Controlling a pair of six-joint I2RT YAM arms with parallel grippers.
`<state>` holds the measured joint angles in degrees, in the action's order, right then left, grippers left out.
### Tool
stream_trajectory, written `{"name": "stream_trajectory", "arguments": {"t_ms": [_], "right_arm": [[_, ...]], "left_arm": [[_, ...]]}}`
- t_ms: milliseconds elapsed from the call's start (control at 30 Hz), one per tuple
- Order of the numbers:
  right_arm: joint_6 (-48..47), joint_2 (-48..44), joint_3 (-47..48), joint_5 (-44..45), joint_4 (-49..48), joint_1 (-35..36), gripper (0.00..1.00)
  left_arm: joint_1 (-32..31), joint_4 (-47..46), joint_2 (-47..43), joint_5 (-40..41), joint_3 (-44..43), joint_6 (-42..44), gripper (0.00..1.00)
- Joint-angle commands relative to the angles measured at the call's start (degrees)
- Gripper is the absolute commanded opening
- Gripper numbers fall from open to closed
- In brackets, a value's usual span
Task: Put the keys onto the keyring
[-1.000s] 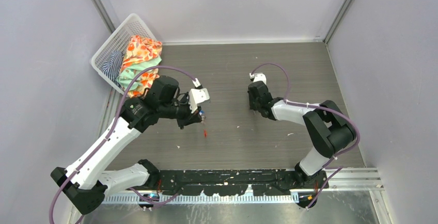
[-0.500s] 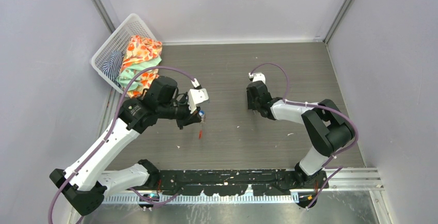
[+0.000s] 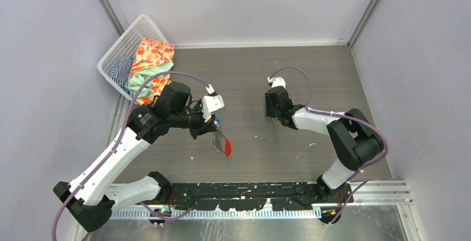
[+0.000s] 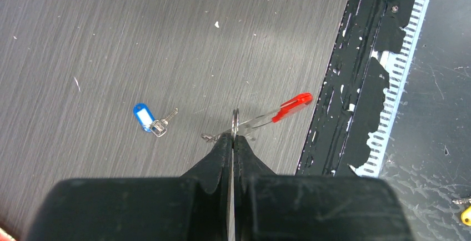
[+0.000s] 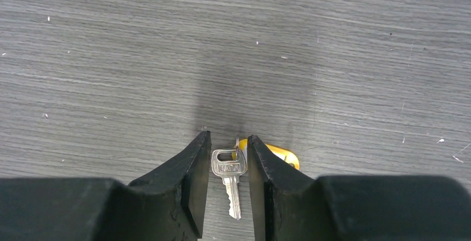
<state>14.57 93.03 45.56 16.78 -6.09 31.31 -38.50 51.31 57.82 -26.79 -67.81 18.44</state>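
Observation:
My left gripper (image 3: 214, 127) hangs over the table's middle left, shut on the grey ring of the keyring (image 4: 235, 123). The keyring's red oval tag (image 3: 226, 147) swings out toward the near edge; in the left wrist view the red tag (image 4: 292, 105) points right. The blue-headed key (image 4: 145, 117) lies flat on the table, left of those fingers. My right gripper (image 3: 271, 109) is down at the table. Its jaws stand on either side of the silver key (image 5: 228, 171) with the yellow-orange tag (image 5: 282, 154). The right finger covers part of that tag.
A white basket (image 3: 123, 45) of coloured cloths stands at the back left corner. A black chipped strip (image 3: 250, 192) and a metal rail run along the near edge. Grey walls close in on the left, back and right.
The red tag, hanging straight down before, has swung out to the right and toward the near edge. My right gripper has barely moved over the yellow key.

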Motion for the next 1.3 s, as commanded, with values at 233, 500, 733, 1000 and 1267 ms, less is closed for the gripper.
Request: {"name": "stream_trajectory", "arguments": {"t_ms": [233,500,733,1000,1267], "right_arm": [[0.8,1.8,0.4,1.4,-0.1,0.0,0.29],[0.9,3.1,0.8,1.7,-0.6,0.0,0.19],[0.9,2.4,0.4,1.0,-0.6,0.0,0.01],[-2.2,-13.5,-2.1,-16.6,2.0,3.4,0.01],[-2.7,-32.8,-2.4,-32.5,8.1,12.7,0.01]], "left_arm": [[0.3,-2.1,-1.5,-0.4,-1.0,-0.3,0.00],[0.3,-2.5,-1.5,-0.4,-1.1,-0.8,0.00],[0.3,-2.7,-1.5,0.2,-0.8,-1.7,0.00],[0.3,-3.3,-0.9,2.9,0.9,-5.7,0.00],[0.3,-5.9,-2.1,1.8,2.8,-5.7,0.00]]}}
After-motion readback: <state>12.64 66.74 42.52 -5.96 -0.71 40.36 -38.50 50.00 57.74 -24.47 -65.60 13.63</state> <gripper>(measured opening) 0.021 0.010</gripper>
